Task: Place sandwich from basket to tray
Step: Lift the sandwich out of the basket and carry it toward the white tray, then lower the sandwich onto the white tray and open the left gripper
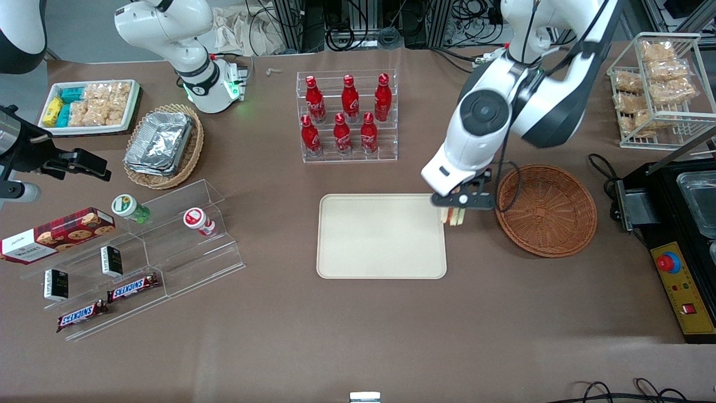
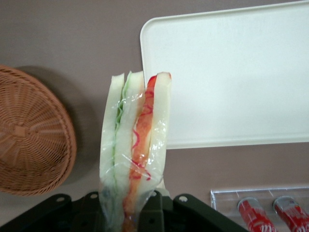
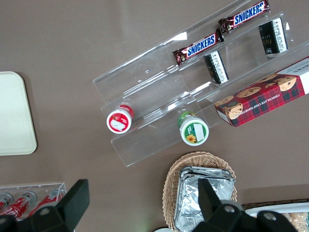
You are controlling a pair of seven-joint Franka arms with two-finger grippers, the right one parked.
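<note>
My left gripper (image 1: pixel 454 208) is shut on the sandwich (image 1: pixel 452 216), a plastic-wrapped wedge of white bread with green and orange-red filling (image 2: pixel 135 145). It hangs in the air between the basket and the tray, at the tray's edge nearest the basket. The reddish-brown wicker basket (image 1: pixel 546 210) stands empty toward the working arm's end of the table; its rim (image 2: pixel 67 145) shows in the left wrist view. The cream tray (image 1: pixel 382 235) lies flat mid-table with nothing on it, and its rounded corner (image 2: pixel 150 29) shows beside the sandwich.
A clear rack of red cola bottles (image 1: pixel 347 115) stands farther from the front camera than the tray. A black machine (image 1: pixel 677 235) sits at the working arm's end. A tan basket of foil containers (image 1: pixel 162 145) and an acrylic snack shelf (image 1: pixel 140 252) lie toward the parked arm's end.
</note>
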